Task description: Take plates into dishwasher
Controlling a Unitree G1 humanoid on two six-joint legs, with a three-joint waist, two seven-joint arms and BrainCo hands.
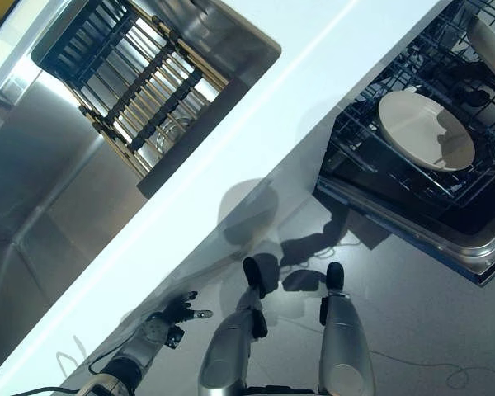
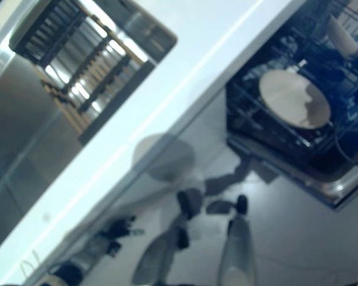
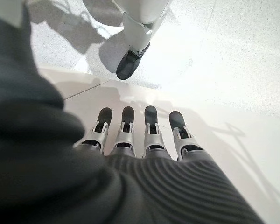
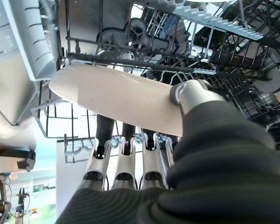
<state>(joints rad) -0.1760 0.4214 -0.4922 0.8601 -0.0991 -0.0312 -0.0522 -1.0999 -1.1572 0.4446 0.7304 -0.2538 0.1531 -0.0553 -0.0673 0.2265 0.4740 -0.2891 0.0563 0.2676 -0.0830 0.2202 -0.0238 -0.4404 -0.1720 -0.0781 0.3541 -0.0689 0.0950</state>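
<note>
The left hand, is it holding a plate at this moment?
No: the left hand has straight fingers with only bare floor beyond them, while the plate sits pinched in the right hand at the dishwasher rack.

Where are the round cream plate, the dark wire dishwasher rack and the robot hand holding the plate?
Round cream plate [image 1: 417, 128], left eye view, its face.
Dark wire dishwasher rack [image 1: 359, 153], left eye view, front wires.
Right robot hand [image 4: 191, 95], right wrist view, thumb.
</note>
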